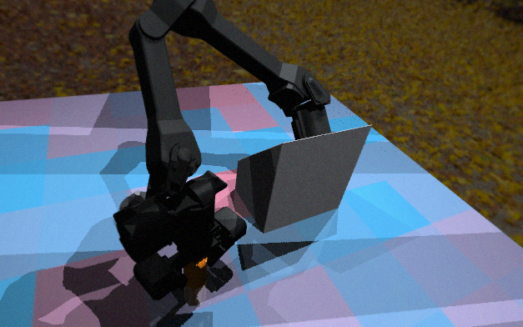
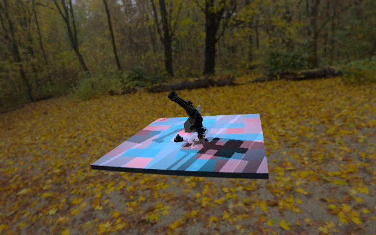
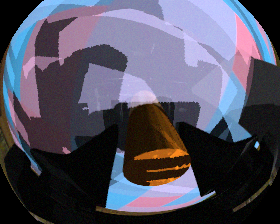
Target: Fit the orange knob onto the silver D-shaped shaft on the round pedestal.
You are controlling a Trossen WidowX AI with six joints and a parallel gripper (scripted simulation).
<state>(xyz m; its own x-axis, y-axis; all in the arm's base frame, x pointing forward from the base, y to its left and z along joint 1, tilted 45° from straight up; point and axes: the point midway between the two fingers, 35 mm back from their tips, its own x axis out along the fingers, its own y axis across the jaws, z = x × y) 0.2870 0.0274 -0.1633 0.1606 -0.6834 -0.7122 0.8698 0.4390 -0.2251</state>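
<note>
Closing around the orange knob (image 3: 152,144) on the worktop (image 1: 388,267), the hand (image 1: 193,271) stands half-apart, not yet clamped; the pedestal (image 2: 178,138), well apart, awaits fitting.

I am seeing the bench (image 2: 147,163) lying on leafy ground. The knob (image 1: 196,279) is standing on the bench near its middle, between the fingers of the end effector (image 1: 189,273), which is reaching down over it. The pedestal (image 2: 178,138) is sitting to the knob's left, well apart. A block (image 1: 304,175) is standing behind them.
</note>
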